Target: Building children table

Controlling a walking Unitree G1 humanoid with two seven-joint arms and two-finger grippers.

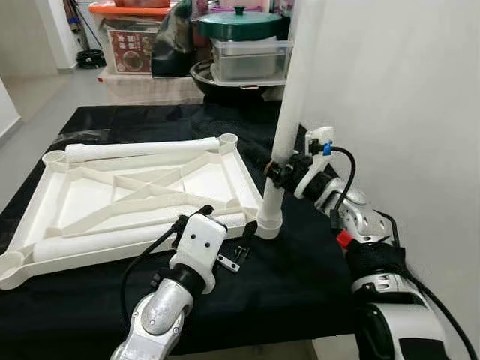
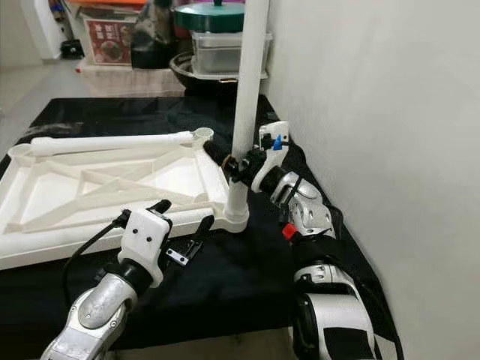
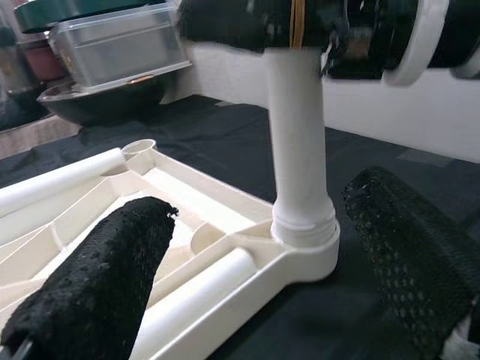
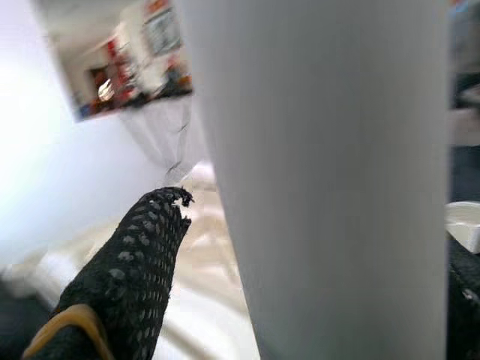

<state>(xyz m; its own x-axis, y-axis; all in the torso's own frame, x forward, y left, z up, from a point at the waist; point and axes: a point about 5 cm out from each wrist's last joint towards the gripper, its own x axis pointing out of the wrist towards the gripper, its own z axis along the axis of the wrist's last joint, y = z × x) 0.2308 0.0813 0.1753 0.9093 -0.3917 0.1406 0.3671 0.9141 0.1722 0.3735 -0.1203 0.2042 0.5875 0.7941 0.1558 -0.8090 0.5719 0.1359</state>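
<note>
Two loose white legs, a far leg (image 1: 142, 149) and a near leg (image 1: 112, 238), lie along the edges of the upturned white tabletop (image 1: 75, 199), which covers the left part of the black table (image 1: 300, 277). Bare black cloth runs along the near edge and to the right of the tabletop, up to the white wall (image 1: 405, 112). The left hand (image 1: 225, 238) is spread wide by the tabletop's near right corner, its fingers (image 3: 97, 277) flanking the socket without touching it. In that socket stands the upright leg (image 1: 289, 135). The right hand (image 1: 271, 171) is open around the upright leg just above the socket. Storage boxes (image 1: 247, 58) crowd beyond the table's far edge.
</note>
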